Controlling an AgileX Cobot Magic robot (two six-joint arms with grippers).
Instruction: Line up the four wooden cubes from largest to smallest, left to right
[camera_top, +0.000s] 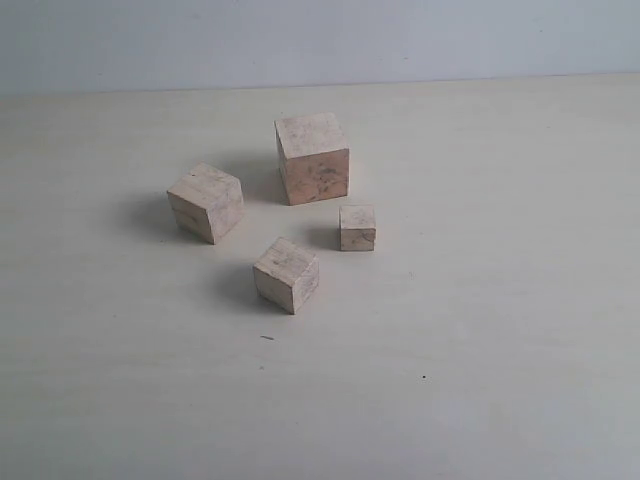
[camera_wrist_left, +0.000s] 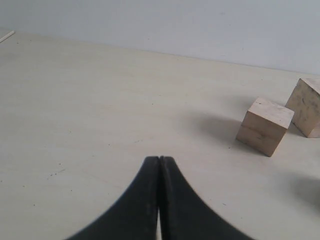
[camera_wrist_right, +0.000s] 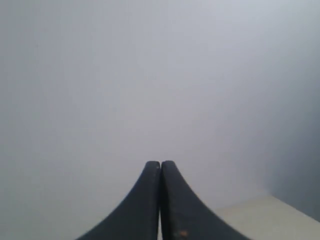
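no row is formed yet: the four wooden cubes (camera_top: 313, 158) sit clustered on the desk (camera_top: 500, 400), unsorted. left hand (camera_wrist_left: 159, 159) and right hand (camera_wrist_right: 160, 163) are closed, empty.

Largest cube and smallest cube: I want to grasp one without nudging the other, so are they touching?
Apart. The exterior view shows a strip of table between the largest cube and the smallest cube.
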